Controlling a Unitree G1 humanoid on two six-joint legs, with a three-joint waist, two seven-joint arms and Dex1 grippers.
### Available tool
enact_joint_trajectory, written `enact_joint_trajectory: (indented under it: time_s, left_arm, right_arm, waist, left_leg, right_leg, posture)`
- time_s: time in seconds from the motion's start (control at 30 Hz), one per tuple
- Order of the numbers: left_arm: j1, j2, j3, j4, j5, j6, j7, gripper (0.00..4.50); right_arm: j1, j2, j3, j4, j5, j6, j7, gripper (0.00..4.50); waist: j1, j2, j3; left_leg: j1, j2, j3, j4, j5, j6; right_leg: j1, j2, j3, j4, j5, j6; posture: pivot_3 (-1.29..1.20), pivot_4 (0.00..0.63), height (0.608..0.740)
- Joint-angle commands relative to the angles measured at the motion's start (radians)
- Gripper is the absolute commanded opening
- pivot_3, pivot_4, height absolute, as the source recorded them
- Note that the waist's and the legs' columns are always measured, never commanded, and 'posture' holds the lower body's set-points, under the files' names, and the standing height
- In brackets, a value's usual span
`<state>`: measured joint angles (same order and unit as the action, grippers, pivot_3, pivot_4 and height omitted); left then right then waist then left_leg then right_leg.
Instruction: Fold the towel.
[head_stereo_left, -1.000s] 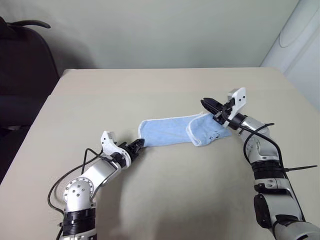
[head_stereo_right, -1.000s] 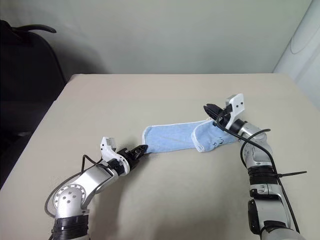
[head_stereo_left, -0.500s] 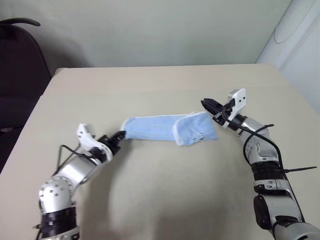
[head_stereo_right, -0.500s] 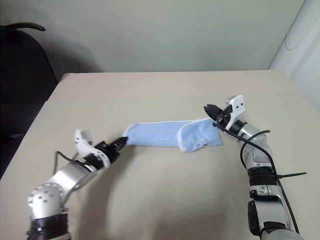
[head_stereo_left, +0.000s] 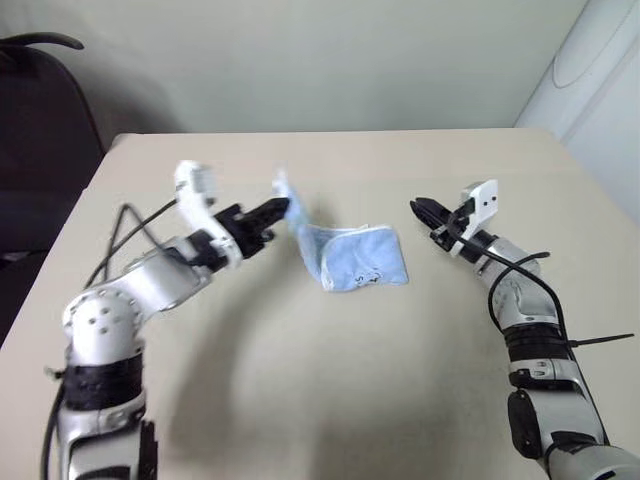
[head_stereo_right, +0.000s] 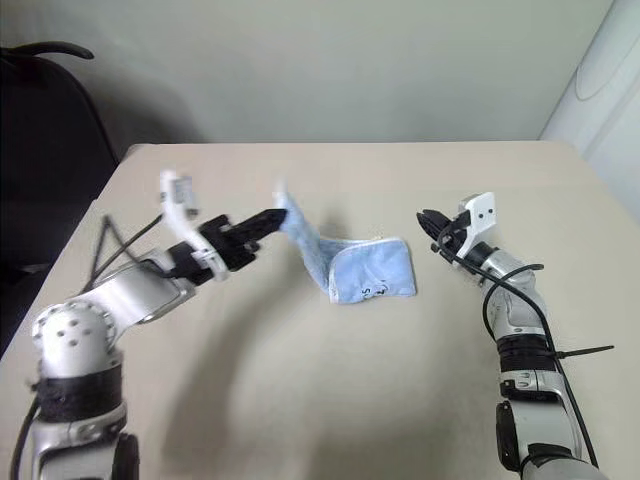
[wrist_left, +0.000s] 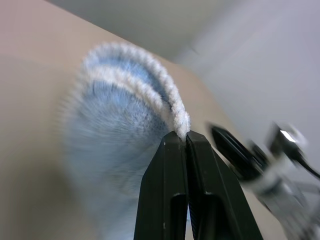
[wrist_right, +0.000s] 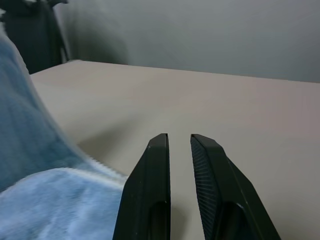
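towel (head_stereo_left: 350, 258): light blue, sitting mid-table (head_stereo_left: 330, 400); one end lifted off the surface, the other end bunched in a folded lump nearer the right arm, small dark mark showing on top

left gripper (head_stereo_left: 283, 208): fingers pinched tight on the towel's whitish edge; wrist view shows the hem squeezed right between the tips; so yeah, it's got it

right gripper (head_stereo_left: 418, 208): hovering just beside the lump, not touching; narrow gap between the fingers, nothing in there

what changed: a second ago the towel was a flat strip stretched between both arms, left end down at table level; now that end's been swung up and over toward the middle; the right gripper was at the other end and now sits clear of it

what it means: looks like the fold-over is mid-swing; I'd guess the lifted end needs laying onto the lump next; the cloth hangs loose, so it could land crooked
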<state>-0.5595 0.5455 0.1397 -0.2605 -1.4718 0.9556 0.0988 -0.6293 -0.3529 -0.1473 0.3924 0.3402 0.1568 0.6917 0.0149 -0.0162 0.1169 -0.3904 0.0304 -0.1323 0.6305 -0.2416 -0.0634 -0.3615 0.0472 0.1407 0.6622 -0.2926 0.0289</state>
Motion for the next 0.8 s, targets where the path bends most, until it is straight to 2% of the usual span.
enact_joint_trajectory:
  time_s: [0.03,0.27,0.4,0.43,0.53,0.7,0.73,0.8]
  left_arm:
    - [-0.11,-0.068,-0.135,0.053,0.102,0.048,-0.078,0.01]
    - [-0.248,-0.2,-0.35,0.263,0.408,0.056,-0.246,0.01]
    - [-0.279,-0.264,-0.365,0.371,0.53,0.04,-0.32,0.01]
    - [-0.279,-0.277,-0.349,0.378,0.539,0.043,-0.332,0.49]
    - [-0.276,-0.306,-0.309,0.372,0.56,0.052,-0.361,1.37]
    - [-0.229,-0.317,-0.191,0.279,0.538,0.06,-0.364,3.24]
    - [-0.222,-0.319,-0.171,0.263,0.535,0.062,-0.362,3.24]
    - [-0.186,-0.297,-0.117,0.232,0.573,0.025,-0.337,3.28]
  right_arm:
    - [-0.025,-0.007,-0.053,0.006,0.008,-0.038,-0.056,0.75]
    - [0.018,-0.018,-0.099,-0.031,0.019,-0.043,-0.109,0.75]
    - [0.057,-0.02,-0.112,-0.08,0.024,-0.031,-0.126,0.75]
    - [0.065,-0.021,-0.112,-0.091,0.026,-0.028,-0.129,0.75]
    - [0.08,-0.023,-0.106,-0.112,0.026,-0.019,-0.135,0.75]
    - [0.084,-0.026,-0.073,-0.15,0.025,0.009,-0.105,0.75]
    - [0.084,-0.028,-0.069,-0.154,0.025,0.015,-0.1,0.75]
    - [0.089,-0.033,-0.046,-0.199,0.055,0.057,-0.049,0.39]
  waist:
    - [0.0,0.0,0.0]
    - [-0.001,0.0,0.0]
    - [0.0,0.0,0.0]
    - [0.0,0.0,0.0]
    - [-0.001,0.0,0.0]
    - [-0.001,0.0,0.0]
    - [-0.001,0.0,0.0]
    - [-0.001,0.0,0.0]
  left_leg:
    - [0.0,0.0,0.0,0.0,0.0,0.0]
    - [-0.002,0.0,0.0,0.001,0.0,0.001]
    - [-0.003,0.0,0.0,0.001,0.0,0.001]
    - [-0.003,0.0,0.0,0.001,0.0,0.001]
    - [-0.004,0.0,0.0,0.001,0.0,0.001]
    - [-0.004,0.0,0.0,0.001,0.0,0.001]
    - [-0.004,0.0,0.0,0.001,0.0,0.001]
    - [-0.004,0.0,0.0,0.002,0.0,0.001]
  right_leg:
    - [0.0,0.0,0.0,0.0,0.0,0.0]
    - [-0.002,0.0,0.0,0.001,0.0,0.001]
    - [-0.003,0.0,0.001,0.001,0.0,0.001]
    - [-0.003,0.0,0.001,0.001,0.0,0.001]
    - [-0.004,0.0,0.001,0.001,0.0,0.001]
    - [-0.004,0.0,0.001,0.001,0.0,0.001]
    - [-0.004,0.0,0.001,0.001,0.0,0.001]
    - [-0.004,0.0,0.001,0.001,0.0,0.001]
  posture:
    - [0.0,0.15,0.74]
    - [0.0,0.15,0.74]
    - [0.0,0.15,0.74]
    - [0.0,0.15,0.74]
    - [0.0,0.15,0.74]
    - [0.0,0.15,0.74]
    - [0.0,0.15,0.74]
    - [0.0,0.15,0.74]
